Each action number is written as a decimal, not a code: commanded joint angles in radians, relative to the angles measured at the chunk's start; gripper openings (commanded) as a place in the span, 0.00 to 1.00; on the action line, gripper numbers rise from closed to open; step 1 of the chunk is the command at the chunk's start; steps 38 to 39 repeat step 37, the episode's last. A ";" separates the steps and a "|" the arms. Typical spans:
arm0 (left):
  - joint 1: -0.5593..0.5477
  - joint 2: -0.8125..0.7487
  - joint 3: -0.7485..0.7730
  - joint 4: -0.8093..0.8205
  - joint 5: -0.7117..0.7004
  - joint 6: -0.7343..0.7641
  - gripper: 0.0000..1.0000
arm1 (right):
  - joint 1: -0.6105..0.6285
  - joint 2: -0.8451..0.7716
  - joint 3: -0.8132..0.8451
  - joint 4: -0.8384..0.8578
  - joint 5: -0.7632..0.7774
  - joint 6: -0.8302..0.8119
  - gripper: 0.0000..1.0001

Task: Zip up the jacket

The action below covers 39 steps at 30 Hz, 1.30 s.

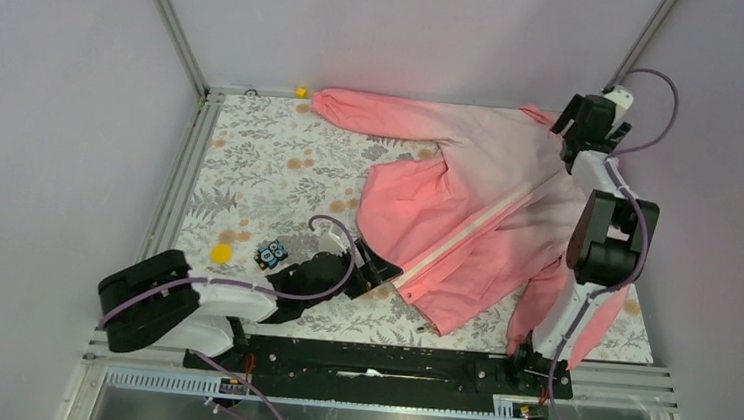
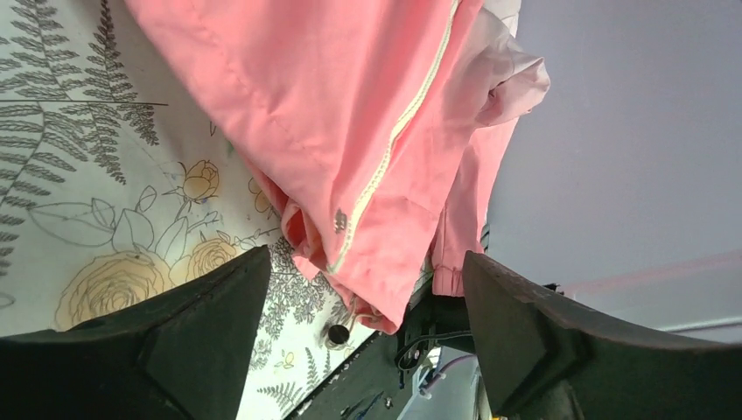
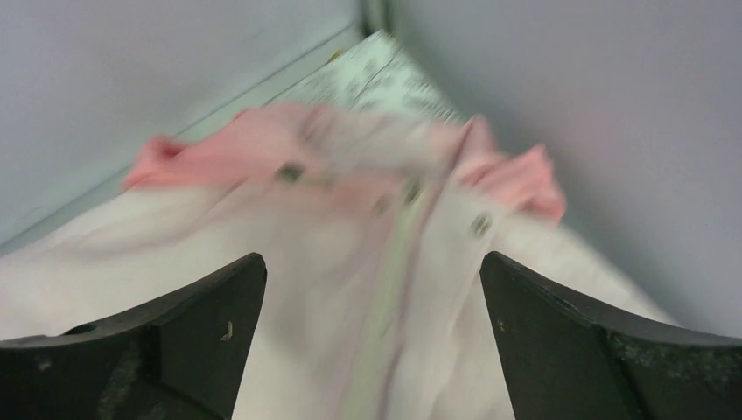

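Pink jacket [image 1: 468, 208] is zipped up, both ends attended.
Just ahead of the left gripper [image 2: 366, 258], spread and empty, lies the hem [image 2: 385, 302] where the white zipper [image 2: 385, 157] starts; farther off, the right gripper [image 3: 372, 262] gapes at the collar [image 3: 516, 179], likely to draw away from it.

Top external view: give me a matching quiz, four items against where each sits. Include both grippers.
Items
1. left gripper
2. right gripper
3. yellow disc
4. yellow block

Places
A. at the far edge, beside the jacket sleeve cuff
B. over the pale collar end of the jacket
C. at the bottom hem, by the lower end of the zipper
D. on the floral cloth, just left of the blue-black item

Pairs: 1-C, 2-B, 3-D, 4-A
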 commanded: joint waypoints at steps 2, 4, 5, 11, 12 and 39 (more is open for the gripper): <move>-0.021 -0.218 0.077 -0.331 -0.137 0.092 0.86 | 0.198 -0.339 -0.103 -0.597 0.102 0.370 1.00; -0.024 -0.318 0.108 -0.441 -0.183 0.139 0.86 | 0.249 -0.453 -0.198 -0.698 -0.036 0.424 1.00; -0.024 -0.375 0.126 -0.495 -0.195 0.166 0.87 | 0.280 -0.519 -0.255 -0.722 -0.122 0.416 1.00; -0.022 -0.619 0.333 -0.655 -0.197 0.439 0.94 | 0.395 -1.066 -0.483 -0.799 -0.490 0.359 1.00; -0.022 -0.638 0.393 -0.678 -0.188 0.489 0.96 | 0.394 -1.149 -0.466 -0.847 -0.478 0.347 1.00; -0.022 -0.731 1.236 -0.900 -0.127 1.123 0.99 | 0.394 -1.537 0.164 -0.983 -0.189 0.248 0.99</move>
